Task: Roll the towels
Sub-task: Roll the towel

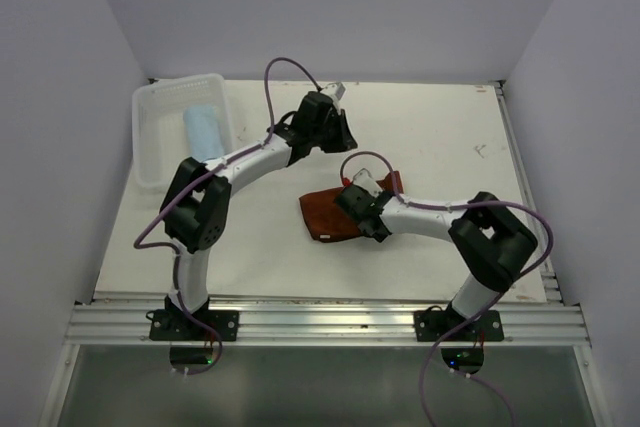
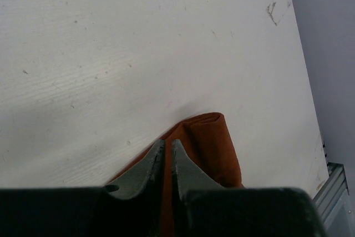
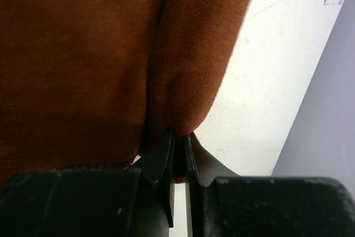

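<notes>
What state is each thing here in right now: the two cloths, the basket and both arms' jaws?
rust towel: on the table, partly rolled along one edge.
basket: upright, at the table's far left corner.
blue towel: lying in the basket, looks rolled.
left gripper: jaws shut, empty, hovering above the table.
right gripper: jaws shut on the rust towel's rolled edge.
</notes>
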{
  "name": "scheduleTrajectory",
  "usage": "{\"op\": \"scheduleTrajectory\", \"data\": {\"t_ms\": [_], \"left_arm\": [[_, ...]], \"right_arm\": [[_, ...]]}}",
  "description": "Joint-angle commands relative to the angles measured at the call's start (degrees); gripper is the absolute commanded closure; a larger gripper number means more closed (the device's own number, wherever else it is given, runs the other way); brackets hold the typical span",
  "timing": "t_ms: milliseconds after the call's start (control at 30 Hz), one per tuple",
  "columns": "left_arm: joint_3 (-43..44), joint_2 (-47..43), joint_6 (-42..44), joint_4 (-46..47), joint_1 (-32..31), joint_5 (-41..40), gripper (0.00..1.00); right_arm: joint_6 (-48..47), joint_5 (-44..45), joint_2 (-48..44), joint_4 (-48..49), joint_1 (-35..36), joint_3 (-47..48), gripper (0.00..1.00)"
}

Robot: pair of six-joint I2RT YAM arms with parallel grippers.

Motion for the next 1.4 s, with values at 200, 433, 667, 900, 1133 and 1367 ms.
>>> {"op": "scheduleTrajectory", "data": {"t_ms": [200,433,667,900,1133,1367], "left_arm": [[5.99,-0.02,1.79,0.36,0.13,5.99,0.9],[8.37,1.65,2.58,1.24,-0.92,11.0,0.92],[8.63,4.1,1.44,4.49,-3.73,15.66,0.93],[7.14,6.83,-1.28,12.57,-6.37,21.9,0.96],[7.93,10.61,-0.15,13.46,-7.34,25.77,0.96],[10.48,15.62,0.65,11.53,-8.31,25.86,0.96]], "right_arm": [[-3.78,6.41,8.38,-3.12,3.38,2.46,1.0],[-5.81,8.43,11.8,-2.5,5.49,2.19,1.0],[-5.9,9.4,13.39,-2.77,5.84,2.72,1.0],[-5.72,9.84,14.79,-3.38,5.75,3.34,1.0],[-5.89,9.75,15.41,-3.47,5.93,3.95,1.0],[-5.9,9.66,16.03,-3.56,5.93,4.39,1.0]]}}
